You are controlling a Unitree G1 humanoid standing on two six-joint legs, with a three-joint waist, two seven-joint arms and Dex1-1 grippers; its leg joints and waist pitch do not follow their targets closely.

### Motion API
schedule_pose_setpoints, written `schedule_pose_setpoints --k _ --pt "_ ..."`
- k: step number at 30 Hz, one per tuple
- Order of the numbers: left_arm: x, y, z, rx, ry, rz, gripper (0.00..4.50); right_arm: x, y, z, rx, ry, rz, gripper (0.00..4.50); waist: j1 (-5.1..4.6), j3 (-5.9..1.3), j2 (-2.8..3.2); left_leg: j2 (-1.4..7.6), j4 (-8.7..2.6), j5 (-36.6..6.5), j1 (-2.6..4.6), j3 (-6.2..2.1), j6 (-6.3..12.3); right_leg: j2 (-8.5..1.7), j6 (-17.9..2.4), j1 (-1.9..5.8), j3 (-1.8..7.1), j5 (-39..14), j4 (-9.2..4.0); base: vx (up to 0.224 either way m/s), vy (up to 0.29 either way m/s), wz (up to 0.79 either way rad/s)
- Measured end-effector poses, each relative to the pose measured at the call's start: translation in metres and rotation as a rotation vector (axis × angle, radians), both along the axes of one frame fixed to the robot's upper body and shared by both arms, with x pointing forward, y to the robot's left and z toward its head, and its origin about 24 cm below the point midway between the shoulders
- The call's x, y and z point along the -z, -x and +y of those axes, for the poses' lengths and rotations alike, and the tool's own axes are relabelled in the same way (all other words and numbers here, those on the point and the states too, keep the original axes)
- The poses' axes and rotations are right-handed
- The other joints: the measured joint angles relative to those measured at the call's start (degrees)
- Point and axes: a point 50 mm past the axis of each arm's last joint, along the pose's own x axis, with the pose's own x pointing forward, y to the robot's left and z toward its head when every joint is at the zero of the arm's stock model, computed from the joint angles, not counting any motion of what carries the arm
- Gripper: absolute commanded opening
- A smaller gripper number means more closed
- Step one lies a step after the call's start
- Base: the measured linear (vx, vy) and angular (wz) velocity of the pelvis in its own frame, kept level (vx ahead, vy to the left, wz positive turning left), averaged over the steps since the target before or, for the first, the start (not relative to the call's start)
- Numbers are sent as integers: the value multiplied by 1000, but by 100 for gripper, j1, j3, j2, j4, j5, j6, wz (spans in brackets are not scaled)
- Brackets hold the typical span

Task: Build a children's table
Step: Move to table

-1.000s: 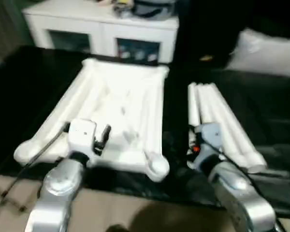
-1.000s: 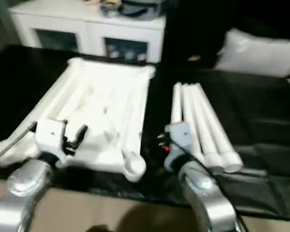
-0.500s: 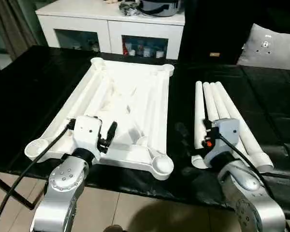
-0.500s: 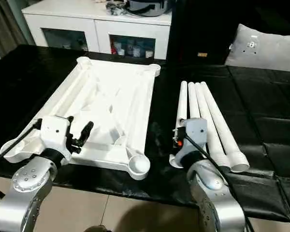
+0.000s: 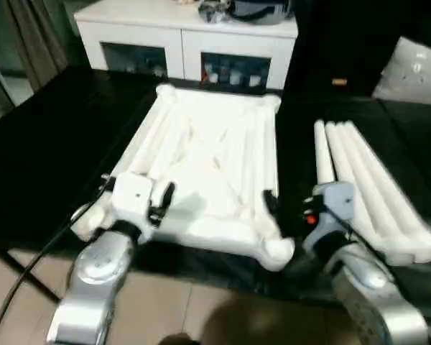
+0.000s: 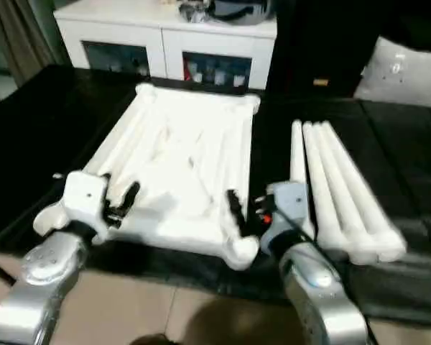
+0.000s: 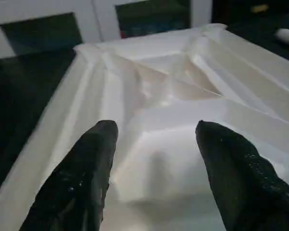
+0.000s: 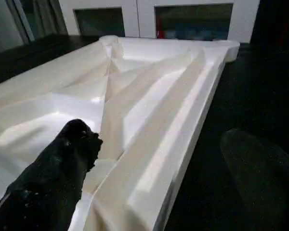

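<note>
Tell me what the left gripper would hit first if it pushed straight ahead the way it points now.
Most likely the tabletop: the left gripper is open and aimed at its ribbed underside near the close edge, though the exact gap is hard to judge.

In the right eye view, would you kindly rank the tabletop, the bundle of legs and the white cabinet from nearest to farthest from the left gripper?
1. Tabletop: directly under the left gripper.
2. Legs: across on the right.
3. White cabinet: behind, beyond the tabletop's far end.

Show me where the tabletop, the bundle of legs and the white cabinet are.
tabletop (image 6: 187, 154), right eye view, middle of its ribbed underside.
bundle of legs (image 6: 337, 187), right eye view, midway along the tubes.
white cabinet (image 5: 179, 50), left eye view, frame between its glass doors.
</note>
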Motion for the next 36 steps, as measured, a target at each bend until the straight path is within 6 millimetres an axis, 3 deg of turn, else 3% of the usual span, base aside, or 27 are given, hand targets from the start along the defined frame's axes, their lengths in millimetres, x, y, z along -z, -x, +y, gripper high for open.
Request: schedule_pose_setpoints --k 1,2,3,4,5,7,8,9,11,12,14,21,22,26,27,29,31,34,36 --pt "0 0 1 -1 -4 -2 297 0 0 0 -1 0 -2 450 -7 5 12 39 -8 11 -13 -4 -18 7 -6 32 9 -98 125 -118 -16 9" --pt "0 0 1 -2 -4 -2 297 -1 0 0 1 0 -3 450 23 6 -2 101 -9 15 -26 -3 -24 -12 8 41 12 -122 435 -108 -69 14" --pt "0 0 0 -2 -1 1 297 0 2 -1 2 -3 2 450 80 -1 0 122 -41 15 -69 15 -24 -31 13 103 43 -141 447 -141 -153 7" --pt "0 1 1 -3 2 1 297 0 3 -1 -3 -10 7 450 119 -58 -134 98 -77 17 -115 67 -28 -103 62 162 116 -309 271 -89 -137 0" --pt "3 3 3 -11 11 16 297 0 3 0 -13 -16 12 450 174 -60 -232 83 -12 -55 -142 38 -187 -138 50 60 128 -334 213 -71 -138 -19" --pt "10 8 1 -2 14 54 297 4 7 -3 -12 -14 36 450 253 -54 -199 35 345 -129 -132 -375 -279 -108 28 96 104 -291 195 -27 -71 -24" --pt "10 8 2 0 15 53 297 5 8 -5 -7 -9 43 450 245 -44 -118 110 321 -77 38 -453 -375 -108 15 102 39 -275 195 -13 -29 -23" --pt "7 7 2 6 18 43 297 6 8 -6 -6 -8 45 450 200 -35 -81 153 201 -182 113 -434 -479 -117 7 93 3 -256 190 -13 -29 -23" --pt "8 9 4 0 38 45 297 9 11 -6 -5 -13 59 450 86 -23 -100 193 10 -171 144 -340 -477 -101 -22 113 12 -207 28 -63 -4 4" --pt "8 10 5 -3 43 49 297 9 11 -5 -13 -11 59 450 76 -25 -132 203 -31 -171 141 -327 -478 -99 -22 113 6 -118 -51 -66 6 -3" --pt "11 12 6 -2 52 62 297 9 11 -4 -30 -8 57 450 35 -37 -153 229 -74 -108 128 -314 -468 -93 -23 127 -20 71 -186 0 0 0" --pt "3 15 5 31 52 40 297 10 12 3 -65 -12 60 450 -44 -34 -166 244 -96 -97 150 -228 -445 -104 11 137 14 74 -233 0 0 0" --pt "3 15 6 31 51 42 297 10 12 4 -66 -13 60 450 -45 -31 -171 247 -127 -98 185 -211 -444 -104 13 168 15 72 -264 0 0 0" --pt "3 15 5 37 46 42 297 8 11 7 -61 -44 50 450 -56 -11 -215 278 -282 -111 406 -137 -426 -97 37 415 4 56 -470 60 6 -2" --pt "3 15 5 39 44 41 297 8 11 7 -62 -44 49 450 -52 -22 -223 279 -303 -114 425 -128 -421 -95 45 430 6 51 -501 68 11 -3" --pt "3 14 5 41 41 37 297 5 9 7 -66 -36 33 450 -53 -53 -258 280 -305 -124 413 -110 -398 -97 37 429 16 60 -517 90 16 0" --pt "3 13 4 51 38 38 297 3 8 6 -63 -34 21 450 -54 -75 -279 283 -248 -133 360 -106 -339 -100 61 382 19 72 -476 96 15 0" --pt "0 10 0 83 26 27 297 2 7 5 -56 -32 18 450 -41 -104 -292 284 -118 -158 201 -120 -354 -97 90 230 54 34 -337 55 5 2" --pt "-1 10 0 90 25 24 297 2 7 5 -56 -32 18 450 -42 -102 -288 285 -93 -153 161 -121 -362 -98 91 186 56 33 -308 0 0 0"
